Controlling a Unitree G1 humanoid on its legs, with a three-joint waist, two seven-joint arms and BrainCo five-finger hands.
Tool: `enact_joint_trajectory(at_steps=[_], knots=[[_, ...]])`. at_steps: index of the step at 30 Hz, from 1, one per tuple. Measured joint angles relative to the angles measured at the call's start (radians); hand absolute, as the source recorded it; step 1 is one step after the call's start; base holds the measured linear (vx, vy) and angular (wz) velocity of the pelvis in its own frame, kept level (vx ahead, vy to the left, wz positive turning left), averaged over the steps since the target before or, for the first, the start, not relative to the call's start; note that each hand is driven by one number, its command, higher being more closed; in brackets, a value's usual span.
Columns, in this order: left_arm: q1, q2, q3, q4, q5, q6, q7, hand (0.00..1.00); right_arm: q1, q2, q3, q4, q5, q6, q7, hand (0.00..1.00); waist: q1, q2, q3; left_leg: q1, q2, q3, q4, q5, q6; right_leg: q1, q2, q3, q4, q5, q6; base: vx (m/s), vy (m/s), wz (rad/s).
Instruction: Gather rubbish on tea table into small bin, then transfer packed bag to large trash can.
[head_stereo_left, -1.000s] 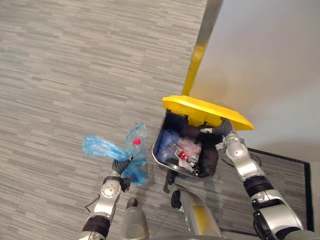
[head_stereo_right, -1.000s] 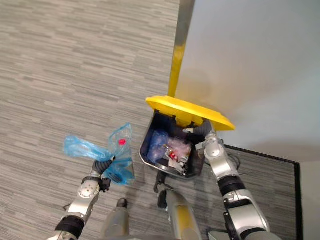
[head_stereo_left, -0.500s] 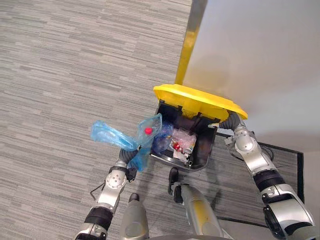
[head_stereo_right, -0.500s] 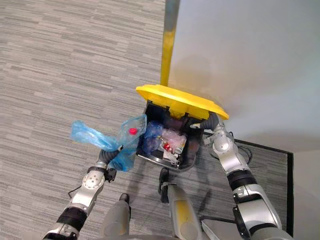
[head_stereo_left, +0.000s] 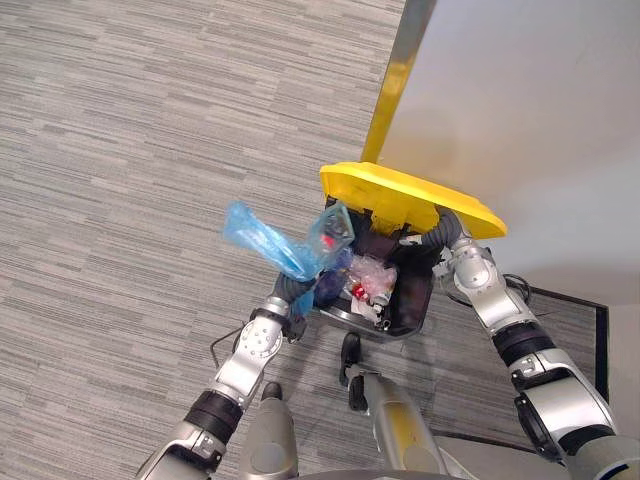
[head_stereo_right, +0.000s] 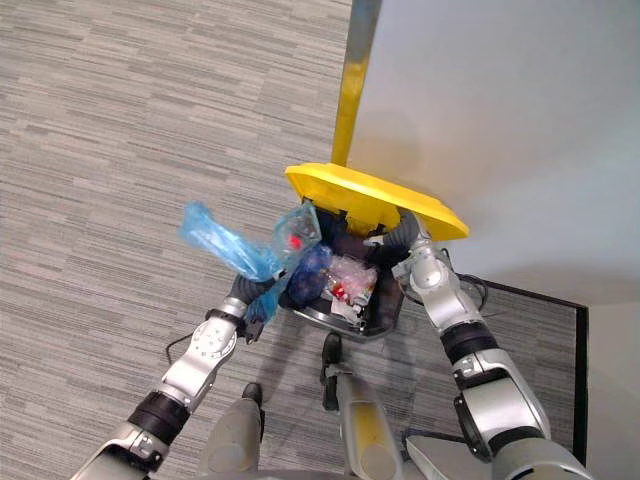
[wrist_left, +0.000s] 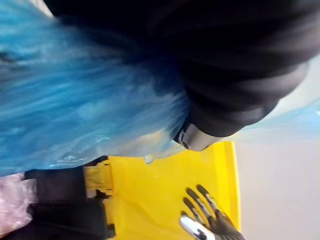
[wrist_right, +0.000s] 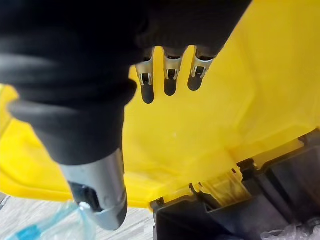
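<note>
The left robot hand is clenched on the gathered neck of the blue bag, which hangs over the left rim of the large trash can. The right robot hand, fingers straight, presses the underside of the raised yellow lid. Other rubbish lies inside the can.

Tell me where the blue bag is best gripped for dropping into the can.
Grip the blue bag by its twisted neck, from below, where the left hand has it: its bottle-filled body is at the trash can rim, its loose tail trailing left.
</note>
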Motion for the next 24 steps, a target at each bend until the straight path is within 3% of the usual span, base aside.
enact_joint_trajectory(at_steps=[5,12,20,24], knots=[[-0.095,-0.003,-0.07,-0.006,-0.006,-0.005,0.001,1.0,-0.062,0.002,0.004,0.026,0.0,0.021,0.0,0.0,-0.007,-0.003,-0.002,-0.002,0.0,0.001,0.002,0.0,0.0,0.01,0.001,0.003,-0.025,0.016,0.004,-0.01,0.012,0.0],[-0.226,-0.023,-0.107,0.033,-0.012,-0.009,0.024,1.0,-0.148,0.001,0.043,0.061,0.0,0.035,0.0,0.0,-0.041,-0.003,-0.001,-0.045,-0.006,0.004,0.029,-0.002,0.003,-0.017,-0.007,0.007,-0.032,0.031,0.008,-0.02,0.043,0.0],[-0.45,-0.038,-0.141,0.376,0.049,0.009,0.019,1.0,-0.328,-0.033,0.104,0.129,-0.013,0.035,-0.003,0.0,-0.07,-0.01,0.068,-0.143,-0.025,0.008,0.126,-0.016,0.021,-0.085,-0.02,0.022,-0.004,0.051,0.016,-0.08,0.04,-0.01],[-0.522,-0.054,-0.16,0.519,0.077,0.037,0.018,1.0,-0.437,-0.04,0.159,0.178,-0.114,0.035,-0.005,0.0,-0.079,-0.012,0.115,-0.22,-0.026,0.022,0.188,-0.032,0.019,-0.153,-0.017,0.036,0.021,0.056,0.021,-0.09,0.021,-0.11]])
